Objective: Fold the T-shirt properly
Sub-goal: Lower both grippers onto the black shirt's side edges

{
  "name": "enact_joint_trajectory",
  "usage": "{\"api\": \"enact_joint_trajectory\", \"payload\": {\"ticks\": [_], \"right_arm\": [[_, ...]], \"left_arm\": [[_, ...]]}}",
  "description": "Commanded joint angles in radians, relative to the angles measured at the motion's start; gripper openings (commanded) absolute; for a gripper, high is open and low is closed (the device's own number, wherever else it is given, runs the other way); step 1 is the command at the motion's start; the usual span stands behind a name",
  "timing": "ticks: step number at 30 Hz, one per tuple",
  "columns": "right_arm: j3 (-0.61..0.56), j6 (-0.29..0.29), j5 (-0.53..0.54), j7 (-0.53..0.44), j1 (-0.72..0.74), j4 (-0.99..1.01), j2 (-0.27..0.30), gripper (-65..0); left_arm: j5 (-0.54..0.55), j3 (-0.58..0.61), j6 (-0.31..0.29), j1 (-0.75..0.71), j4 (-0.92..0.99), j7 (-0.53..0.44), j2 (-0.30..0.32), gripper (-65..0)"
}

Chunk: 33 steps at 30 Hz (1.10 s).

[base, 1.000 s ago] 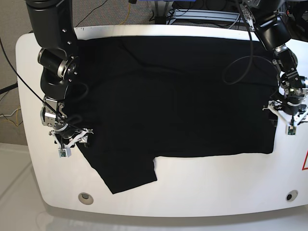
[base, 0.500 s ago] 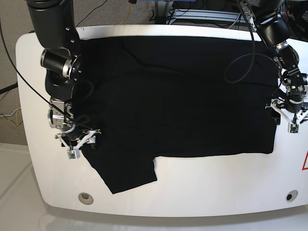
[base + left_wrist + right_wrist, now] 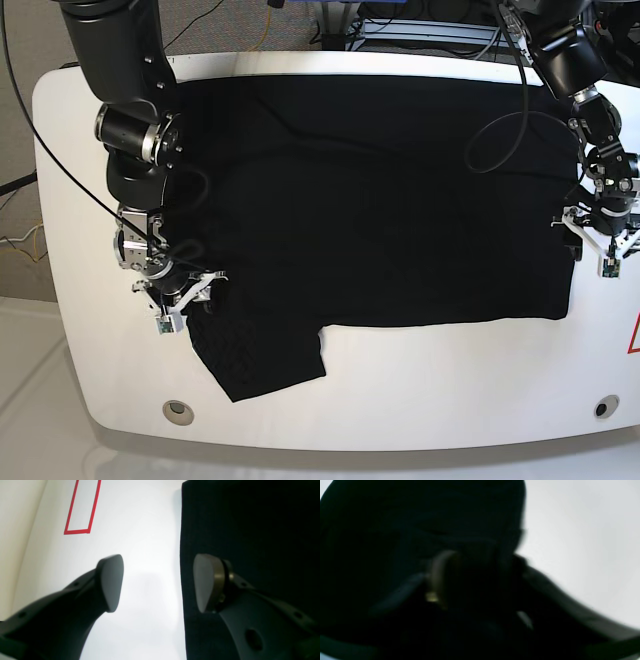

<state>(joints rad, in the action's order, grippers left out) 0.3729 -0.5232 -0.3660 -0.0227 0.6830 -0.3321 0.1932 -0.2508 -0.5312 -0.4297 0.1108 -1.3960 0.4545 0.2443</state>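
The black T-shirt [image 3: 380, 200] lies spread flat over the white table [image 3: 450, 390], one sleeve pointing toward the front left. My right gripper [image 3: 190, 298] is down on the cloth at that sleeve's base. Its wrist view is dark and blurred: black T-shirt [image 3: 420, 517] bunches around the fingers [image 3: 440, 580], and their gap does not show. At the shirt's right edge my left gripper [image 3: 590, 235] hangs open. In its wrist view the left gripper [image 3: 157, 582] straddles the hem, one finger over bare table [image 3: 140, 517], the other over the T-shirt [image 3: 250, 530].
A red tape outline [image 3: 80, 510] marks the table right of the shirt, seen as a red mark [image 3: 634, 335] at the base view's edge. Two round holes [image 3: 178, 408] [image 3: 600, 407] sit near the front edge. Cables [image 3: 420, 30] run behind the table.
My right gripper has slid in from the bare table onto the sleeve's base, and the cloth there has bunched. The left gripper has barely moved.
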Motion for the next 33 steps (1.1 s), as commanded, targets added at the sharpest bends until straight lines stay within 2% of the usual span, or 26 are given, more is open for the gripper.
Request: {"api": "enact_joint_trajectory", "payload": {"ticks": [1, 2, 4, 8, 21, 27, 33], "right_arm": [[-0.002, -0.015, -0.018, 0.063, 0.008, 0.006, -0.001, -50.9], [-0.002, -0.016, -0.018, 0.063, 0.008, 0.006, 0.001, -56.6], [-0.005, -0.028, -0.020, 0.065, 0.007, 0.008, 0.004, -61.5], [-0.005, -0.061, -0.020, 0.076, -0.015, 0.004, 0.015, -61.3], [-0.005, -0.071, -0.020, 0.076, -0.050, 0.003, 0.038, -63.6], [-0.005, -0.071, -0.020, 0.076, -0.050, 0.003, 0.039, -63.6], [-0.005, -0.071, -0.020, 0.076, -0.047, 0.003, 0.038, -63.6]], "left_arm": [[0.005, -0.002, 0.007, 0.017, -0.021, -0.023, 0.017, -23.0], [0.005, -0.002, 0.007, 0.017, -0.021, -0.023, 0.017, -23.0], [0.005, -0.002, 0.007, 0.017, -0.019, -0.023, 0.017, -23.0], [0.005, -0.002, 0.007, 0.017, -0.021, -0.023, 0.017, -23.0], [0.005, -0.004, 0.013, 0.054, -0.012, -0.024, 0.017, -23.0], [0.009, -0.002, 0.117, 0.099, 0.039, -0.032, 0.017, -23.0], [0.006, 0.000, 0.122, 0.172, 0.175, -0.112, 0.017, -22.8]]}}
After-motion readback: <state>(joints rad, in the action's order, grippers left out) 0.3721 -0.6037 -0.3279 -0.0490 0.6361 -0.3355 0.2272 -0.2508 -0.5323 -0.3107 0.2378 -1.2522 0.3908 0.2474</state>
